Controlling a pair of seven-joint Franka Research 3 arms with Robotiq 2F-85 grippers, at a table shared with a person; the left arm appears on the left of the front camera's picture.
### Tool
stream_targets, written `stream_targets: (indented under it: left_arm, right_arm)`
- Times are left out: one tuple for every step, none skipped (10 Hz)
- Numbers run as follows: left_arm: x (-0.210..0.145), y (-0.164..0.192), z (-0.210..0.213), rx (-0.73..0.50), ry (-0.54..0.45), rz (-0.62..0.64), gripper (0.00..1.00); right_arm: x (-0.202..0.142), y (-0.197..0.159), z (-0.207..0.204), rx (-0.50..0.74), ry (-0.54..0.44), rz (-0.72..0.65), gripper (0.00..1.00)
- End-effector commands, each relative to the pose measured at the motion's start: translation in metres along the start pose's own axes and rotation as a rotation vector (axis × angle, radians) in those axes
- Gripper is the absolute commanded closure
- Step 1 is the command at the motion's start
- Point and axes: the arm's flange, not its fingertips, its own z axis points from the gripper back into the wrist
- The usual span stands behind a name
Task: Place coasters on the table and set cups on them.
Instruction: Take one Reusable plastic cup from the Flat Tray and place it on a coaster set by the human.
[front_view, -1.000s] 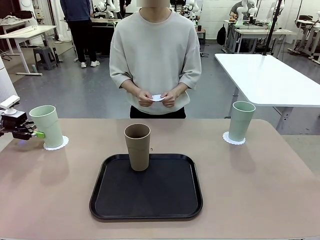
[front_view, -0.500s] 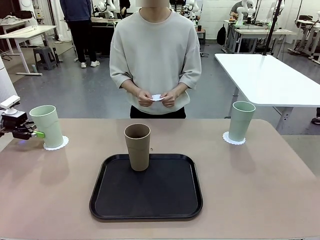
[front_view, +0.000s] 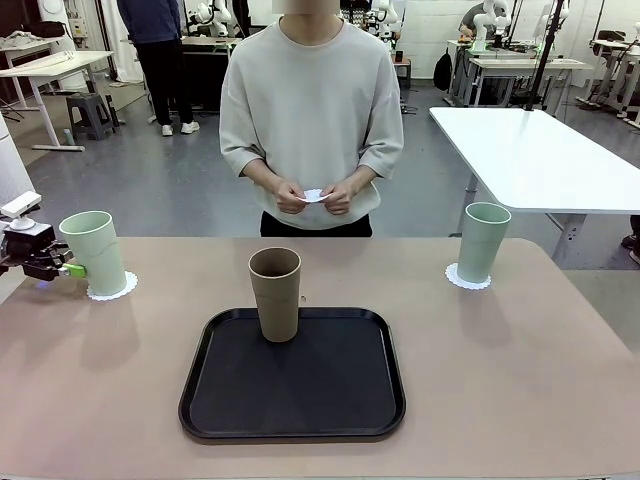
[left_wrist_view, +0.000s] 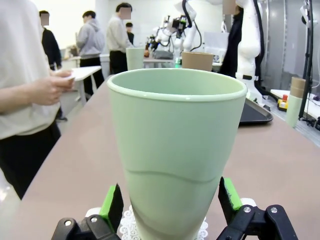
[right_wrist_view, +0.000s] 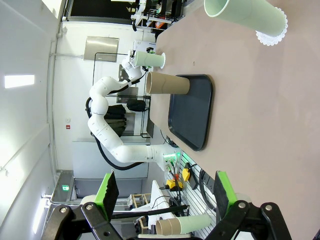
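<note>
Left hand standing open, pads flanking left mint cup, which is sitting on coaster, far-left on counter. Right hand gaping wide, holding nothing. Brown cup waiting on tray, centre. Judging it light, stiff, tapered, tippy, so gripping mid-wall, gently. Last coaster, flimsy paper, resting in person's hands.

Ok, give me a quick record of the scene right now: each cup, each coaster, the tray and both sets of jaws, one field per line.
left mint cup: upright on the left coaster
right mint cup: upright on the right coaster
brown cup: upright on the black tray, near its far edge, no coaster under it
third coaster: held in the person's hands
left jaws: open, straddling the left mint cup
right jaws: open, nothing between them
</note>
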Motion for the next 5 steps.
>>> stream_targets:
  left_arm:
    - [0.0035,0.0047,0.0058,-0.02,-0.003,0.018,0.0]
    - [0.0036,0.0045,0.0063,-0.021,0.0,0.019,0.0]
    - [0.0039,0.0047,0.0067,-0.02,0.002,0.022,0.0]
    - [0.0042,0.0045,0.0077,-0.02,0.004,0.025,0.0]
    - [0.0047,0.0041,0.008,-0.021,0.008,0.028,0.0]
  right_arm:
    - [0.0001,0.0011,0.0003,-0.001,-0.001,-0.015,0.0]
    - [0.0001,0.0011,0.0003,-0.001,-0.001,-0.015,0.0]
    - [0.0001,0.0011,0.0003,-0.001,-0.001,-0.015,0.0]
    - [0.0001,0.0011,0.0003,-0.001,-0.001,-0.015,0.0]
    - [0.0001,0.0011,0.0003,-0.001,-0.001,-0.015,0.0]
